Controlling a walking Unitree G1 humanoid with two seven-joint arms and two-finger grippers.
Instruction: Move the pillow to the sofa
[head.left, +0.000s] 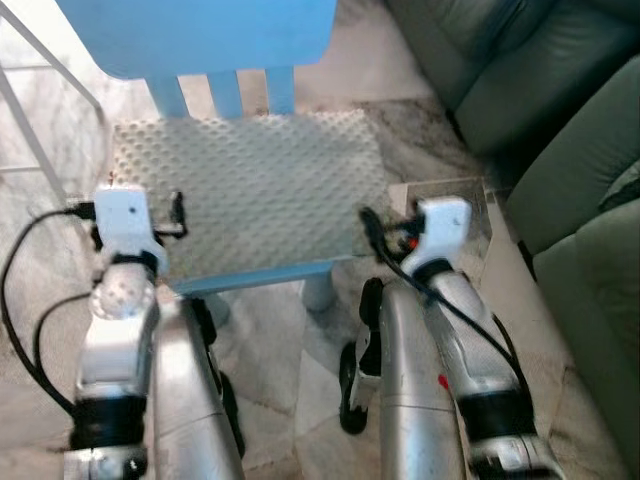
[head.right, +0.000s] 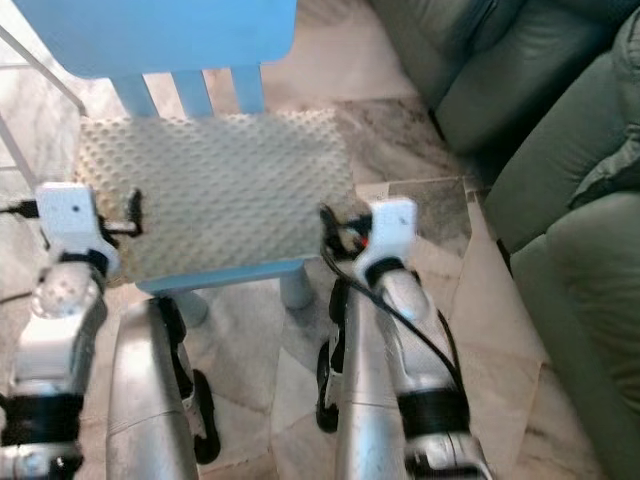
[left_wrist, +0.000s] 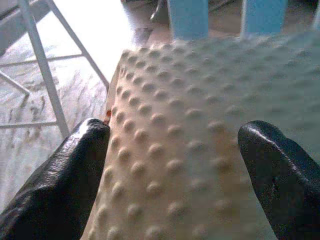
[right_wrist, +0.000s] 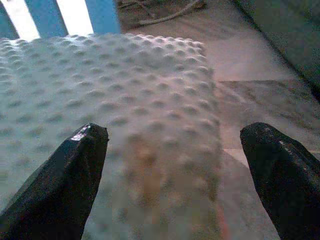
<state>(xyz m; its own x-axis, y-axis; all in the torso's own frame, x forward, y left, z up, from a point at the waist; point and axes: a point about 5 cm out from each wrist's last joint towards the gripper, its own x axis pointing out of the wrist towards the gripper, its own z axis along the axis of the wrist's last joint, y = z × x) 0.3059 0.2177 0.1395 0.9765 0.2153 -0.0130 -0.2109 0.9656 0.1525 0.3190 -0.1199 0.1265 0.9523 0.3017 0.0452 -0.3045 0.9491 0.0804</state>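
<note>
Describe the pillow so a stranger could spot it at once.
Find the light blue chair standing on the marble floor, left of the green sofa. The pillow lies flat on its seat, cream and covered in raised bumps, unlike the smooth sofa cushions.

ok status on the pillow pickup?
Both grippers open, left gripper and right gripper at pillow front corners. Pillow on blue chair. Sofa right, nothing between.

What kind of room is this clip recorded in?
Most likely a home living room. A dark green leather sofa stands to the robot's right, a cream dimpled pillow lies on a light blue chair, and the floor is polished marble tile. Both hands hover open at the pillow's near corners.
</note>
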